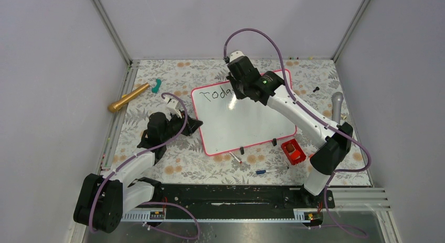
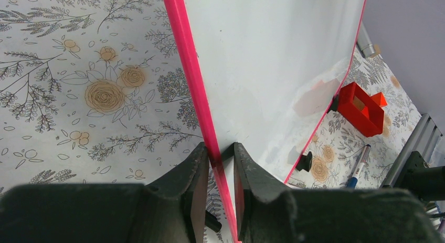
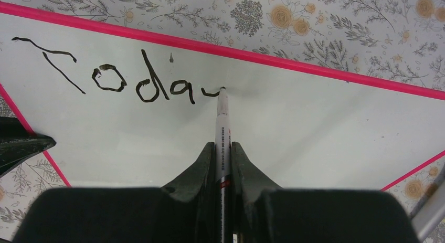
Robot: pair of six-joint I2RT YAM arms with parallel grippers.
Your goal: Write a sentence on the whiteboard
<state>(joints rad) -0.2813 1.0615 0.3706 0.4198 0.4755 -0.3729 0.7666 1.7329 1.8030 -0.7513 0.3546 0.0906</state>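
Currently, only "Toda" plus a part-stroke of the sentence is seen, upper left of the whiteboard.
Marker grasped by right gripper, tip touching; whiteboard's pink edge clenched by left gripper; last strokes hidden by arm in top view.

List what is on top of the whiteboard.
Black letters "Toda", then a part-made stroke with the marker tip on the whiteboard. In the top view the right arm hides that stroke and marker.
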